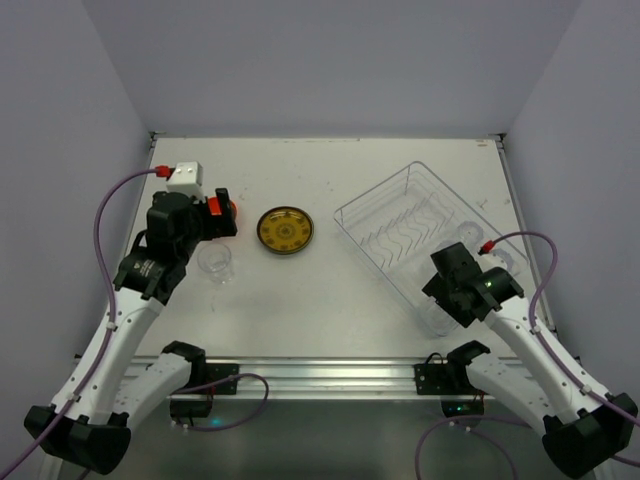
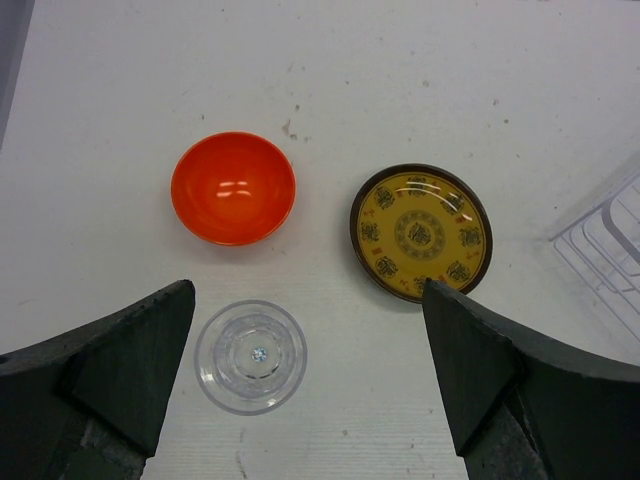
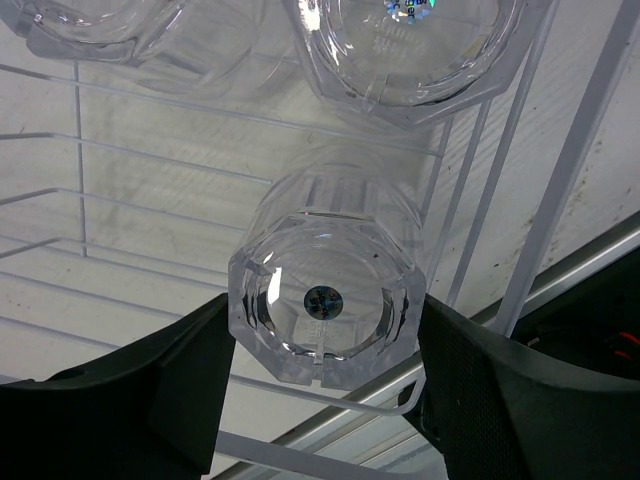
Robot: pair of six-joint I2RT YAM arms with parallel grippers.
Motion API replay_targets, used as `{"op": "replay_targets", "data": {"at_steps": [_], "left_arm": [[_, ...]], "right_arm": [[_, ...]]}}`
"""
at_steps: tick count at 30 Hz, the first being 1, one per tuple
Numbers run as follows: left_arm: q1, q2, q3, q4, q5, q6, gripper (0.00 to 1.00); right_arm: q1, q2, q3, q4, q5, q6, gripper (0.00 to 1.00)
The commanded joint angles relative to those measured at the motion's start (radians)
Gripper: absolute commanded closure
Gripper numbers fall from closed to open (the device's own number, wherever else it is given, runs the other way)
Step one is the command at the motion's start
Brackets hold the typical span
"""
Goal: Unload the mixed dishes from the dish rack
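One clear cup [image 3: 325, 300] sits at the near end of the dish rack [image 1: 375, 188], with other cups [image 3: 400, 40] just beyond it. The right gripper [image 3: 322, 325] is partly closed, a finger at each side of the cup; whether they truly pinch it cannot be told. A weak grip on slick plastic could drop it or knock its neighbours. The left gripper [image 2: 308, 300] hangs wide open and empty over an unloaded cup [image 2: 250, 355] on the table [image 2: 450, 80].
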Motion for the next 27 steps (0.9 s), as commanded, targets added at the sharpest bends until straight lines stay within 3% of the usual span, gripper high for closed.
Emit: {"op": "replay_targets", "data": {"at_steps": [1,4,5,8,11,14,21,25,27], "left_arm": [[-0.002,-0.029,-0.007,0.019,-0.003,0.019,0.0],[-0.002,-0.011,0.005,0.01,-0.015,0.019,0.0],[-0.002,-0.003,0.014,0.004,-0.014,0.019,0.0],[-0.003,0.008,0.047,-0.01,0.011,0.012,0.0],[-0.004,0.011,0.076,-0.016,0.045,0.01,0.0],[-0.004,0.009,0.094,-0.03,0.057,0.003,0.0],[-0.004,-0.037,0.117,-0.011,0.204,-0.034,0.0],[-0.004,-0.058,0.07,0.151,0.544,-0.126,0.0],[-0.006,-0.073,0.021,0.323,0.655,-0.243,0.0]], "right_arm": [[0.004,0.01,-0.004,0.002,0.044,0.023,0.27],[0.006,0.047,0.0,0.005,0.041,0.029,0.27],[0.006,0.051,-0.002,0.008,0.038,0.029,0.38],[0.014,0.022,-0.011,0.026,0.025,0.022,0.62],[0.014,-0.042,-0.027,0.063,0.004,0.0,0.79],[0.014,-0.065,0.006,0.051,-0.004,-0.02,0.88],[0.014,-0.132,0.104,0.031,-0.008,-0.09,0.91],[0.014,-0.205,0.205,0.06,-0.031,-0.151,0.91],[0.014,-0.223,0.255,0.068,-0.045,-0.203,0.91]]}}
